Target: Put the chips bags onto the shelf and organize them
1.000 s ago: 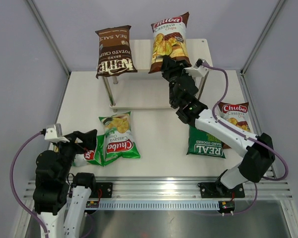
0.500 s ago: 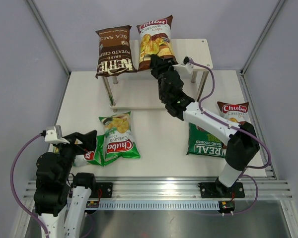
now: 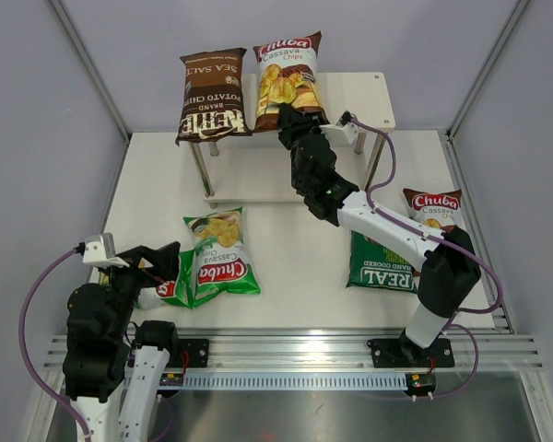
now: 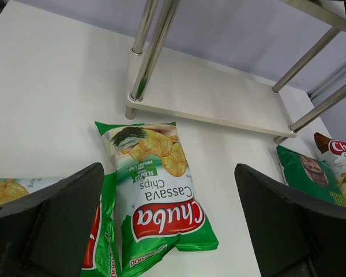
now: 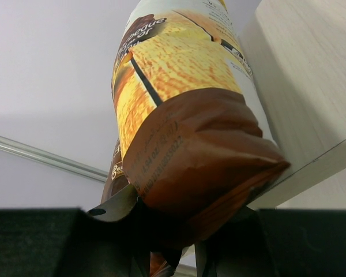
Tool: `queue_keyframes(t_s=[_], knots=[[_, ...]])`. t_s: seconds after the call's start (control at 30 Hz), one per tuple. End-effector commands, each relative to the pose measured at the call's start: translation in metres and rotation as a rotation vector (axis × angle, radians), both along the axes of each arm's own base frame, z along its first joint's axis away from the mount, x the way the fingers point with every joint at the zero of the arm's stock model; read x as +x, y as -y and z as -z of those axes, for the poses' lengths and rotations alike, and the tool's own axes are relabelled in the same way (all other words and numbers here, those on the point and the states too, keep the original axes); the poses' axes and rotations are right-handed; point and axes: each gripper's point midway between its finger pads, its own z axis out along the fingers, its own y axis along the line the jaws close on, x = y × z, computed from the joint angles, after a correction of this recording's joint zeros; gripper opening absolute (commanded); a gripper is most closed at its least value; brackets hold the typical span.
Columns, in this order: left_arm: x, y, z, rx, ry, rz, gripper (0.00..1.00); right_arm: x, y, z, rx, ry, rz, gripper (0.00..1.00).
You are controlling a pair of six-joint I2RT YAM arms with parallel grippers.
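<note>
My right gripper (image 3: 297, 120) is shut on the bottom seam of a white-brown Chuba Cassava bag (image 3: 287, 78), which stands upright on the shelf's top board (image 3: 361, 92) right beside the dark brown Kettle bag (image 3: 212, 94). The right wrist view shows the held bag (image 5: 184, 109) pinched at the gripper (image 5: 179, 248), at the board's edge (image 5: 311, 86). My left gripper (image 4: 170, 225) hangs open over a light green Chuba bag (image 4: 158, 196), with a second one (image 4: 98, 242) beside it. A dark green REAL bag (image 3: 382, 267) and another white-brown Chuba bag (image 3: 435, 212) lie to the right.
The shelf's lower board (image 3: 258, 175) sits between shiny metal legs (image 4: 155, 46). Grey walls close in the table on three sides. An aluminium rail (image 3: 295, 350) with both arm bases runs along the near edge.
The right gripper has carried the white-brown Chuba bag leftward along the top board until it stands next to the Kettle bag. The left arm has not moved.
</note>
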Motion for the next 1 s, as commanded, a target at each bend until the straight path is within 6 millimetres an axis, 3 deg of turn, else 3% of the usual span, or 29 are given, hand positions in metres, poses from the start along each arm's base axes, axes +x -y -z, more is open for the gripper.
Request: queue_keyframes(t_s=[0.0,0.13,0.57,0.8,0.93,0.97], knots=[[0.001,-0.001,-0.012,0.009,0.059,0.000,0.99,-0.006,0.009,-0.022,0.073,0.015,0.053,0.11],[0.000,0.000,-0.012,0.008,0.060,0.001,0.99,-0.006,0.009,-0.021,0.078,0.009,0.061,0.15],[0.001,0.000,-0.012,0.010,0.056,0.001,0.99,-0.019,0.020,-0.025,0.112,0.002,0.044,0.67],[0.001,0.000,-0.011,0.008,0.052,0.004,0.99,-0.030,0.031,-0.025,0.154,-0.012,0.039,0.74],[0.001,0.000,-0.012,0.008,0.052,0.006,0.99,-0.033,0.032,-0.028,0.161,-0.004,0.028,0.65],[0.001,0.000,-0.012,0.008,0.052,0.006,0.99,-0.034,0.032,-0.029,0.161,-0.002,0.025,0.58]])
